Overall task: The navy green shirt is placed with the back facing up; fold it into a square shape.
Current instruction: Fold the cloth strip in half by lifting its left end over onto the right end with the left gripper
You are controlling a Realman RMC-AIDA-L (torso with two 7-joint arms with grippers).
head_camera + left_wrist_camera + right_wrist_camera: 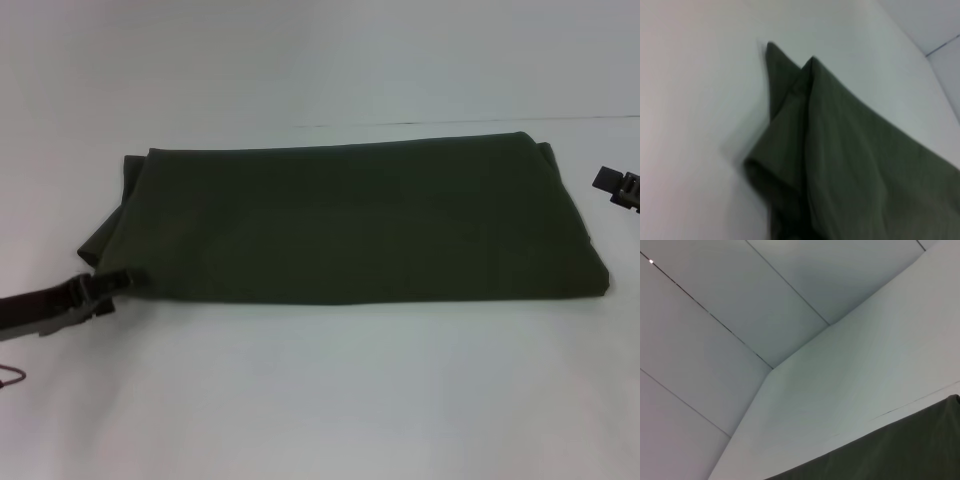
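While the left gripper (118,283) pinches the navy green shirt (350,215) — layered in wrist view — the right gripper's (618,187) jaws stay unreadable.

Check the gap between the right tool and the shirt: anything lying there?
Nothing: in the head view only bare white table separates the right tool from the navy green shirt.

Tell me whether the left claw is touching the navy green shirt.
Touching. In the head view the left claw meets the near left corner of the navy green shirt, with no table showing between them.

No lettering can be read on anything.
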